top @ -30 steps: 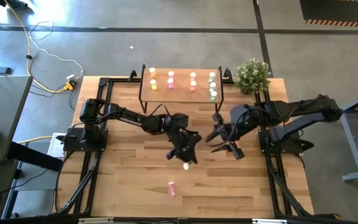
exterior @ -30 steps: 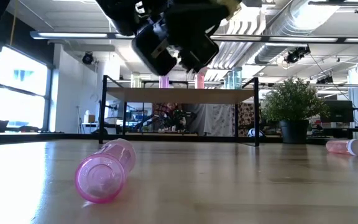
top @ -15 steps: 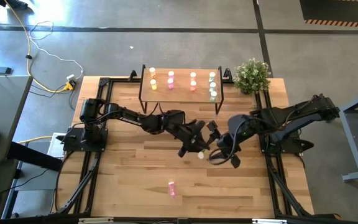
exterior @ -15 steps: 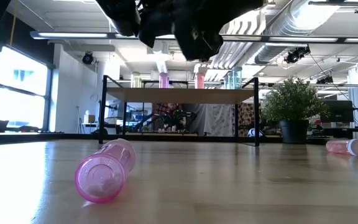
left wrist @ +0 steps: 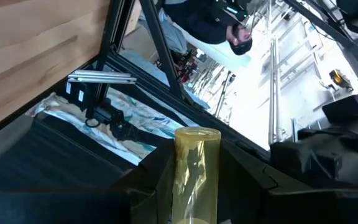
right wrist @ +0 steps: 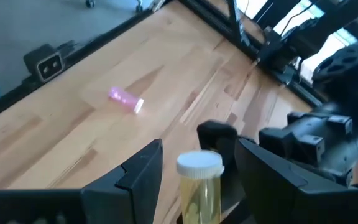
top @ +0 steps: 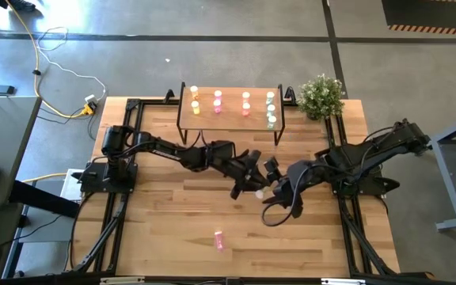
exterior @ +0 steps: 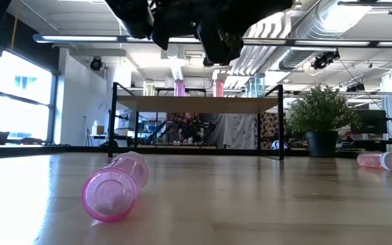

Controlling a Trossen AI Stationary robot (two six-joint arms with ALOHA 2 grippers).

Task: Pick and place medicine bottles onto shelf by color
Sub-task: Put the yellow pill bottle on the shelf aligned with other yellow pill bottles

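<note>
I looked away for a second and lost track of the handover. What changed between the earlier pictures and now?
The left gripper carried the yellow bottle rightward to mid-table. The right gripper swung in from the right to meet it, and its jaws now flank the bottle. Whether the left has let go I cannot tell. The pink bottle lying on the table and the bottles on the shelf stayed put.

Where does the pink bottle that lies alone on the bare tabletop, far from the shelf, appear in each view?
High view: the pink bottle is low in the centre, on the planks in front of both arms.
Low view: left foreground, with its base toward the camera.
Left wrist view: not in it.
Right wrist view: on the planks, beyond the yellow bottle.
Shared landmark: the shelf, seen in the high and low views.
</note>
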